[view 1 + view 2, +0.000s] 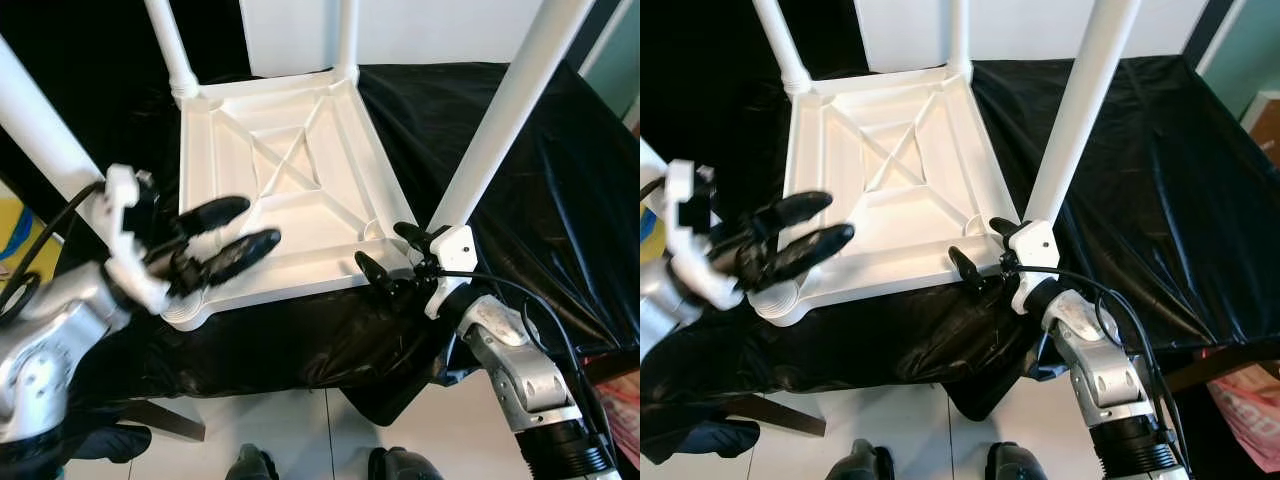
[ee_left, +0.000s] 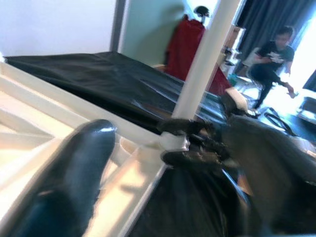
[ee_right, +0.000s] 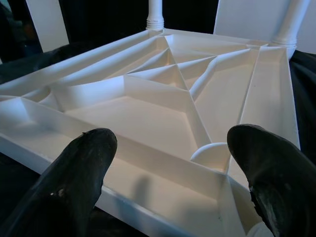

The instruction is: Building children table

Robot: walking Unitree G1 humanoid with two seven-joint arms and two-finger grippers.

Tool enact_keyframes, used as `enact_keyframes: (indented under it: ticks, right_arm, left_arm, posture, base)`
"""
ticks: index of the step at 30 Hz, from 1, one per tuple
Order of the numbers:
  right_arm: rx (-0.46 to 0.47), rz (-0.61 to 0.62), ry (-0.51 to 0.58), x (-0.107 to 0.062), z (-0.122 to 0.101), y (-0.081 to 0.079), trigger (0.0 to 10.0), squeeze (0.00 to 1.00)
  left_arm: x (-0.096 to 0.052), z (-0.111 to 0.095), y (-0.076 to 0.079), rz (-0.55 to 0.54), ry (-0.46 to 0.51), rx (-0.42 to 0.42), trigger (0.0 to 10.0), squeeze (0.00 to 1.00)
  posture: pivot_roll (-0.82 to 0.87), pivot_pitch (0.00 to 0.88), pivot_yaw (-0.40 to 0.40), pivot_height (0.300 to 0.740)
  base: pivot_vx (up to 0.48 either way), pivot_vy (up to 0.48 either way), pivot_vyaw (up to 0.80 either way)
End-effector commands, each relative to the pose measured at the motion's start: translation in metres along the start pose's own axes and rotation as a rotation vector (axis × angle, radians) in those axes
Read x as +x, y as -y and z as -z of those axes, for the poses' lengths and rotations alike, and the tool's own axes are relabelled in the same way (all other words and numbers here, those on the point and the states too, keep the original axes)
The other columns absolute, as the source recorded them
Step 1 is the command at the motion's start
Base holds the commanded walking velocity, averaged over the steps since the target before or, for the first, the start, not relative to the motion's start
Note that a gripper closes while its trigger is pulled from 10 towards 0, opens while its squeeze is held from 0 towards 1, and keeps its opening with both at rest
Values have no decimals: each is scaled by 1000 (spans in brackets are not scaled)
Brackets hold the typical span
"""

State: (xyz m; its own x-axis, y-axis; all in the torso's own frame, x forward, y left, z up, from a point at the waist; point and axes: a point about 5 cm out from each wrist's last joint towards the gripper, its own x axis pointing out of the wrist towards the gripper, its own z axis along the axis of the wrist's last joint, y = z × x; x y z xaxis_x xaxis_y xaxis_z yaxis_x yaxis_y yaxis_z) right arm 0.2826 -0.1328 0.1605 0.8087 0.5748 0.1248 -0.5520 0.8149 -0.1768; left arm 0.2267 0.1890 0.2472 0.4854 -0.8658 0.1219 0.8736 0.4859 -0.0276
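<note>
So the white table (image 1: 285, 180) is flipped upside down on a black cloth (image 1: 520, 150), legs poking up. The right gripper (image 1: 385, 258) sits at its near right corner by a leg (image 1: 500, 130), fingers spread wide, holding nothing. The left gripper (image 1: 225, 240) hovers over the near left edge, fingers wide apart, maybe touching the rim, hard to tell.

No text, label, brand, number or sign can be read anywhere in these views.
</note>
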Motion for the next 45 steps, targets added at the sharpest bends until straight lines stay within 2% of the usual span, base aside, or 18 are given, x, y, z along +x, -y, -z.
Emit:
enact_keyframes:
  ticks: [1, 5, 6, 8, 9, 11, 13, 14, 15, 18, 20, 23, 35, 36, 39, 41, 44, 45]
  right_arm:
    - [3, 117, -72, -15, 13, 23, 10000, 0]
    - [2, 114, -71, -14, 13, 24, 10000, 0]
    - [-2, 113, -69, -11, 13, 26, 10000, 0]
    - [-2, 113, -69, -11, 13, 26, 10000, 0]
    - [-6, 113, -68, -9, 13, 27, 10000, 0]
    - [-6, 113, -68, -9, 13, 27, 10000, 0]
    - [-8, 113, -60, -6, 12, 29, 10000, 0]
    - [-8, 113, -60, -6, 12, 29, 10000, 0]
    - [-8, 108, -58, -5, 12, 28, 10000, 0]
    - [-8, 108, -58, -5, 12, 28, 10000, 0]
    - [1, 89, -53, -1, 13, 24, 10000, 0]
    - [8, 77, -48, 1, 14, 21, 10000, 0]
    - [19, 52, -48, 2, 16, 15, 10000, 0]
    - [21, 46, -48, 2, 17, 14, 10000, 0]
    - [24, 41, -49, 2, 18, 13, 10000, 0]
    - [45, 32, -47, 4, 19, 11, 10000, 0]
    - [45, 32, -47, 4, 19, 11, 10000, 0]
    - [57, 17, -45, 7, 19, 7, 10000, 0]
  left_arm:
    - [-16, 0, -7, -71, -8, -20, 10000, 0]
    - [-23, 3, -5, -70, -22, -40, 10000, 0]
    - [-37, 9, -3, -86, -61, -57, 10000, 0]
    - [-37, 9, -3, -86, -61, -57, 10000, 0]
    - [-46, 13, -1, -99, -89, -69, 10000, 0]
    - [-46, 13, -1, -99, -89, -69, 10000, 0]
    - [-68, 20, -1, -165, -150, -93, 10000, 0]
    - [-68, 20, -1, -165, -150, -93, 10000, 0]
    - [-76, 23, -1, -190, -166, -105, 10000, 0]
    - [-76, 23, -1, -190, -166, -105, 10000, 0]
    - [-89, 24, -3, -238, -186, -121, 10000, 0]
    - [-97, 24, -5, -260, -200, -125, 10000, 0]
    - [-120, 19, -8, -308, -230, -121, 10000, 0]
    - [-129, 19, -12, -341, -244, -122, 10000, 0]
    - [-139, 19, -18, -382, -254, -118, 10000, 0]
    - [-156, 14, -53, -581, -207, -45, 10000, 0]
    - [-156, 14, -53, -581, -207, -45, 10000, 0]
    - [-162, 9, -80, -721, -158, 23, 10000, 0]
  posture:
    - [-14, 152, -10, 740]
    - [-10, 150, -11, 740]
    - [-9, 148, -10, 740]
    - [-9, 148, -10, 740]
    - [-9, 148, -10, 740]
    - [-9, 148, -10, 740]
    - [-2, 145, -11, 740]
    - [-2, 145, -11, 740]
    - [-1, 141, -10, 740]
    - [-1, 141, -10, 740]
    - [10, 135, -7, 740]
    - [11, 134, -7, 740]
    - [22, 140, -7, 740]
    - [23, 141, -7, 740]
    - [25, 141, -8, 740]
    - [32, 141, -24, 740]
    - [32, 141, -24, 740]
    - [30, 140, -28, 740]
  base:
    - [0, 0, 0]
    - [0, 0, 0]
    - [0, 0, 0]
    - [0, 0, 0]
    - [0, 0, 0]
    - [0, 0, 0]
    - [0, 0, 0]
    - [0, 0, 0]
    - [0, 0, 0]
    - [0, 0, 0]
    - [0, 0, 0]
    - [0, 0, 0]
    - [0, 0, 0]
    - [0, 0, 0]
    - [0, 0, 0]
    - [0, 0, 0]
    - [0, 0, 0]
    - [0, 0, 0]
